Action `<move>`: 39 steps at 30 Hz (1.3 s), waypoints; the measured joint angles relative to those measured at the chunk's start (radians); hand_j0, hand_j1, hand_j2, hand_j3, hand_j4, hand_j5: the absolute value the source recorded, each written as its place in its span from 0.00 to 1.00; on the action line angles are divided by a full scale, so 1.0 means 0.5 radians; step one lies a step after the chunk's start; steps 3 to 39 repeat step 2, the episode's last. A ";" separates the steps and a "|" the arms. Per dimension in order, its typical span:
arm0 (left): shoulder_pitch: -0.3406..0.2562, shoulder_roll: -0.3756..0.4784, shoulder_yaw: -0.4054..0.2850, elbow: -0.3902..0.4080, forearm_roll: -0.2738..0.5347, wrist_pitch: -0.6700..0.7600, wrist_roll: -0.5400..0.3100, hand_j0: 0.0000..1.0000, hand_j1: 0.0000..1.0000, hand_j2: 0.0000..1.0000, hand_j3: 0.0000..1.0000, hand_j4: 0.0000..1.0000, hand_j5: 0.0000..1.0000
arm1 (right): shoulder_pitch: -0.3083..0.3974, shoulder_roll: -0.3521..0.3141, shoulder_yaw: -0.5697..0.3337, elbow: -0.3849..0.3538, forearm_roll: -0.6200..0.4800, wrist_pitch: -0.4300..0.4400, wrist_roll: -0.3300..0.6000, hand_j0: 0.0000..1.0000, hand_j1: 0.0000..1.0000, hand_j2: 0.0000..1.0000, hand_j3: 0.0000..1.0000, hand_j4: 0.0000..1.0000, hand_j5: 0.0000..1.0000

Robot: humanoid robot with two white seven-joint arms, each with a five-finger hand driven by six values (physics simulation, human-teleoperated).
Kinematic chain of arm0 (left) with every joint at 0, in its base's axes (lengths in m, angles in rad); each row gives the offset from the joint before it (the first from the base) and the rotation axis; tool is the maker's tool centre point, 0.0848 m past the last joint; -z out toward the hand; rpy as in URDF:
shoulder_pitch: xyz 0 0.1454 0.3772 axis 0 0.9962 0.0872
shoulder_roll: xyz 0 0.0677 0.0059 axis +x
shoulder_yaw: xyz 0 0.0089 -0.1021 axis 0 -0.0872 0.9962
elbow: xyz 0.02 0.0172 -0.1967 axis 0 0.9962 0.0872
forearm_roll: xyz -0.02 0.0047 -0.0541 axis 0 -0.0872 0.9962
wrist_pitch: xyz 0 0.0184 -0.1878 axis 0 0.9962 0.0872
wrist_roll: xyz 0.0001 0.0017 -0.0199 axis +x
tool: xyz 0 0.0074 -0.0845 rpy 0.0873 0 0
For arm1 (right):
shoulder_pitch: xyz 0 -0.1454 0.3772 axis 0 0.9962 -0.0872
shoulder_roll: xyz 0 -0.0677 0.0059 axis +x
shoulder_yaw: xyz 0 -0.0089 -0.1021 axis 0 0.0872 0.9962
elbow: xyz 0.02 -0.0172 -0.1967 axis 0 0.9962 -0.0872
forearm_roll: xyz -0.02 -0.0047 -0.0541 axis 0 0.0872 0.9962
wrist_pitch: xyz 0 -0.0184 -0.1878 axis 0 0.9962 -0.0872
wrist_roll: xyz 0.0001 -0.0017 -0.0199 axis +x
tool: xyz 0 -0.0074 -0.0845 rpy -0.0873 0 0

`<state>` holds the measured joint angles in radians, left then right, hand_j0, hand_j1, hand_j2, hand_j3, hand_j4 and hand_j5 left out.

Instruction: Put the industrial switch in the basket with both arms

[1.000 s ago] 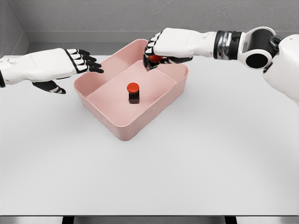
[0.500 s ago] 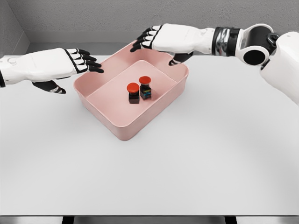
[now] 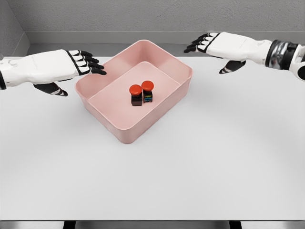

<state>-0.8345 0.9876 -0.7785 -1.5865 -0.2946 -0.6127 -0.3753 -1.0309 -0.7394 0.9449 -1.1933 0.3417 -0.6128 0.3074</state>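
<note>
Two industrial switches with red mushroom buttons on dark bodies stand upright side by side inside the pink basket (image 3: 125, 129): one switch (image 3: 136, 94) on the left, the other switch (image 3: 147, 91) touching it on the right. My left hand (image 3: 85, 63) hovers open just outside the basket's left rim. My right hand (image 3: 206, 44) floats open to the right of the basket's far corner, holding nothing.
The basket sits on a white table (image 3: 214, 157) whose front edge runs along the bottom of the view. A grey wall stands behind the table's far edge.
My right hand let go of the second switch over the basket, and it now stands beside the first. The right hand then pulled back to the right. The left hand stayed put.
</note>
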 measured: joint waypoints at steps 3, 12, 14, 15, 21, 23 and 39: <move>0.000 -0.002 0.000 0.000 -0.001 0.000 -0.001 1.00 1.00 1.00 1.00 1.00 1.00 | 0.018 -0.049 -0.018 0.000 -0.015 0.000 -0.004 1.00 1.00 1.00 1.00 1.00 1.00; 0.000 -0.002 0.000 0.000 -0.001 0.000 -0.001 1.00 1.00 1.00 1.00 1.00 1.00 | 0.018 -0.049 -0.018 0.000 -0.015 0.000 -0.004 1.00 1.00 1.00 1.00 1.00 1.00; 0.000 -0.002 0.000 0.000 -0.001 0.000 -0.001 1.00 1.00 1.00 1.00 1.00 1.00 | 0.018 -0.049 -0.018 0.000 -0.015 0.000 -0.004 1.00 1.00 1.00 1.00 1.00 1.00; 0.000 -0.002 0.000 0.000 -0.001 0.000 -0.001 1.00 1.00 1.00 1.00 1.00 1.00 | 0.018 -0.049 -0.018 0.000 -0.015 0.000 -0.004 1.00 1.00 1.00 1.00 1.00 1.00; 0.000 -0.002 0.000 0.000 -0.001 0.000 -0.001 1.00 1.00 1.00 1.00 1.00 1.00 | 0.018 -0.049 -0.018 0.000 -0.015 0.000 -0.004 1.00 1.00 1.00 1.00 1.00 1.00; 0.000 -0.002 0.000 0.000 -0.001 0.000 -0.001 1.00 1.00 1.00 1.00 1.00 1.00 | 0.018 -0.049 -0.018 0.000 -0.015 0.000 -0.004 1.00 1.00 1.00 1.00 1.00 1.00; 0.000 -0.002 0.000 0.000 -0.001 0.000 -0.001 1.00 1.00 1.00 1.00 1.00 1.00 | 0.018 -0.049 -0.018 0.000 -0.015 0.000 -0.004 1.00 1.00 1.00 1.00 1.00 1.00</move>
